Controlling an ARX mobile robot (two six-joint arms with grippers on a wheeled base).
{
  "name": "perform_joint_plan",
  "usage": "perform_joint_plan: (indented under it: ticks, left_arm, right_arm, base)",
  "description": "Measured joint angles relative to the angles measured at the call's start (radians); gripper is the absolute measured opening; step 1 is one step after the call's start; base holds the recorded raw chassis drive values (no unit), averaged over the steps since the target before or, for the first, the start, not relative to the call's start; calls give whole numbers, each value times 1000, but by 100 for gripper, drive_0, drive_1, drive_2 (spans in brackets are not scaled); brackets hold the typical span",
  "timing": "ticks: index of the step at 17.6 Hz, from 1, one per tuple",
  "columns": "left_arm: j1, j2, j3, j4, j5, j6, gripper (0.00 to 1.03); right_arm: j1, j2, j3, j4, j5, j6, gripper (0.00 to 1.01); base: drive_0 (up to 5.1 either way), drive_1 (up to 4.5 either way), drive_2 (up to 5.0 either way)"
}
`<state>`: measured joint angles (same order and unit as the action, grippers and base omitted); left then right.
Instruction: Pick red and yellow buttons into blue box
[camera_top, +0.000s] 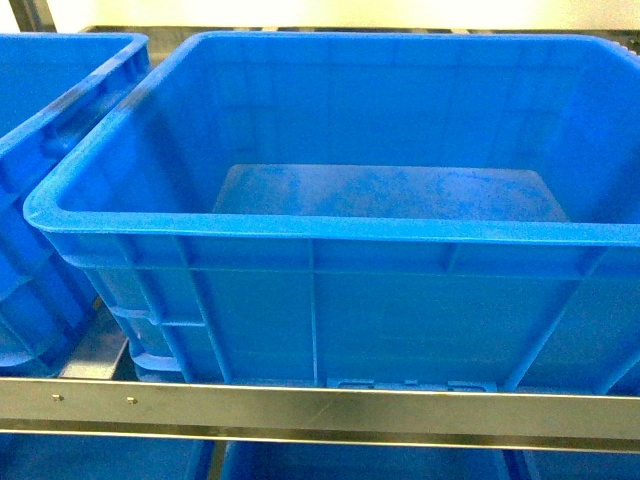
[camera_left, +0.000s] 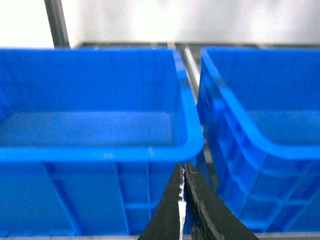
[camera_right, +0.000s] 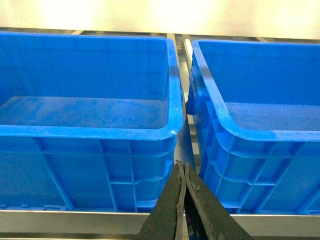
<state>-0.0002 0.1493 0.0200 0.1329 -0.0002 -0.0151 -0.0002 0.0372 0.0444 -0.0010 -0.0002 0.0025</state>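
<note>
The blue box (camera_top: 330, 228), a deep crate with ribbed walls and a thick rim, fills the middle of the head view, and its floor is bare. The red and yellow buttons are out of view in every frame. Neither gripper appears in the head view. In the left wrist view my left gripper (camera_left: 183, 168) is shut with nothing in it, in front of the gap between two blue crates. In the right wrist view my right gripper (camera_right: 181, 165) is likewise shut and empty, low before the gap between two crates.
A second like crate (camera_top: 60, 120) stands to the left of the box. A metal shelf rail (camera_top: 300, 405) runs along the front, with more blue bins (camera_top: 350, 462) below it. The wrist views show crates side by side (camera_left: 100, 152) (camera_right: 260, 135), with a narrow gap between them.
</note>
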Motion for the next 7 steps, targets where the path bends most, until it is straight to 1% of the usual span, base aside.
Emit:
perform_joint_plan:
  ticks: [1, 2, 4, 7]
  left_arm:
    - [0, -110, -5, -145, 1, 0, 2]
    - [0, -140, -5, -119, 0, 0, 2]
    - [0, -139, -5, -143, 4, 1, 2]
    - [0, -139, -5, -137, 0, 1, 2]
  right_arm:
    - [0, -5, -10, 0, 1, 0, 2]
    - [0, -35, -30, -18, 1, -1, 2]
    - [0, -33, -30, -1, -2, -1, 2]
    - [0, -34, -30, -4, 0, -2, 2]
  base:
    - [0, 0, 0]
    - [0, 0, 0]
    - [0, 0, 0]
    - [0, 0, 0]
